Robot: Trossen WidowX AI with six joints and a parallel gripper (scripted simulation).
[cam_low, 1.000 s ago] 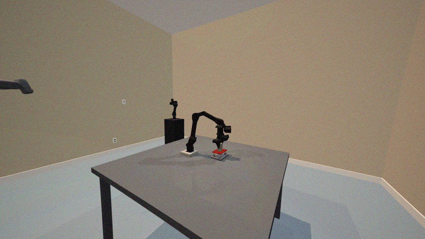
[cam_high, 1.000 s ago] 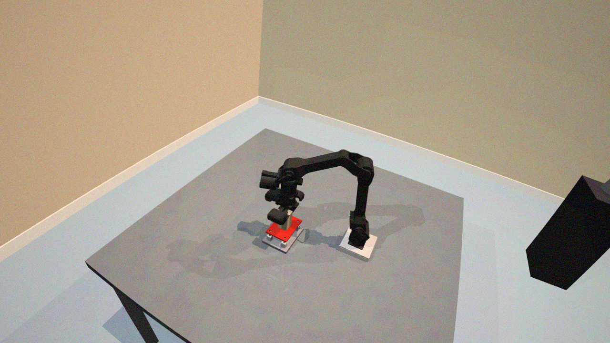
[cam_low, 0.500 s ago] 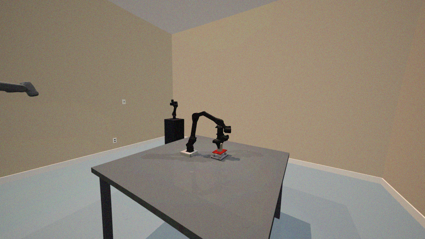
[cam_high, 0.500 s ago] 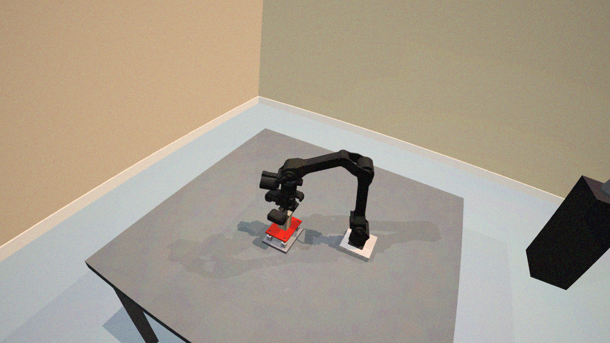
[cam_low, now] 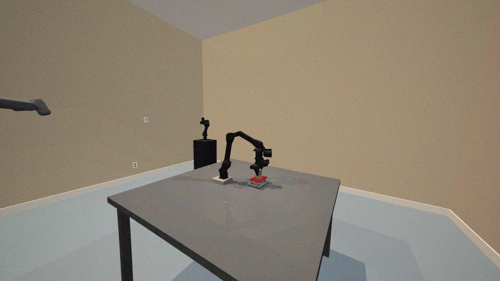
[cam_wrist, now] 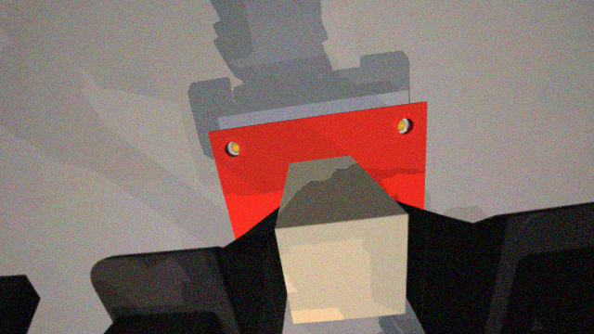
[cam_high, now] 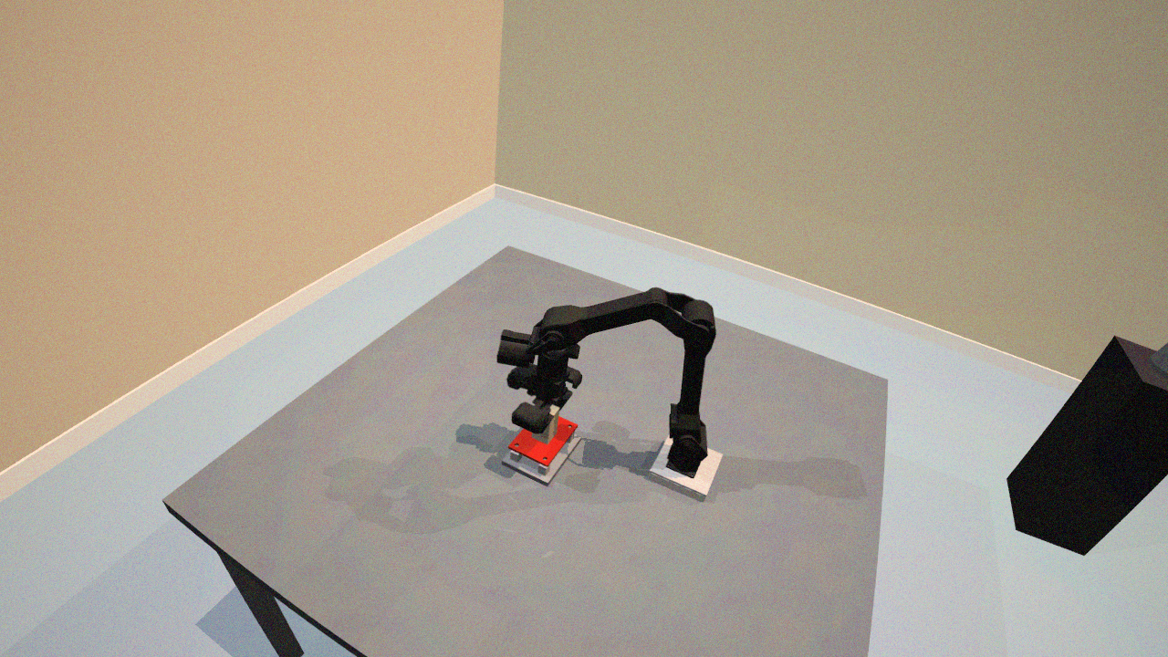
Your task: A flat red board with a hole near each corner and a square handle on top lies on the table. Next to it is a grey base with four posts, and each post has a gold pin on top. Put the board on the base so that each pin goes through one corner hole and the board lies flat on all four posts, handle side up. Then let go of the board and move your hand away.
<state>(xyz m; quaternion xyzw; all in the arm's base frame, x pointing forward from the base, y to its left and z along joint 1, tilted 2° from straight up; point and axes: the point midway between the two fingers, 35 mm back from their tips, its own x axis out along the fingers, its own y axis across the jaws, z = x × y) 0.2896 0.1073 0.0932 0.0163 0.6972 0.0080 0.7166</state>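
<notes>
My gripper (cam_high: 549, 420) (cam_low: 259, 172) (cam_wrist: 327, 206) is shut on the pale square handle (cam_wrist: 345, 274) of the red board (cam_high: 535, 452) (cam_low: 254, 180) (cam_wrist: 325, 136). The board is about level, handle side up, directly over the grey base (cam_high: 559, 463) (cam_low: 259, 186) (cam_wrist: 316, 109). In the wrist view, a gold pin (cam_wrist: 236, 148) shows in the left far hole and another gold pin (cam_wrist: 403, 125) in the right far hole, with pale post tops around them. Posts show under the board's near edge. Whether the board touches the posts is unclear. The other two holes are hidden in the wrist view.
The arm's white mounting plate (cam_high: 708, 477) (cam_low: 218, 180) is beside the base on the grey table (cam_high: 457, 579) (cam_low: 223, 223). A black pedestal (cam_high: 1061, 465) (cam_low: 205, 153) stands beyond the table, with another arm (cam_low: 205, 129) on it.
</notes>
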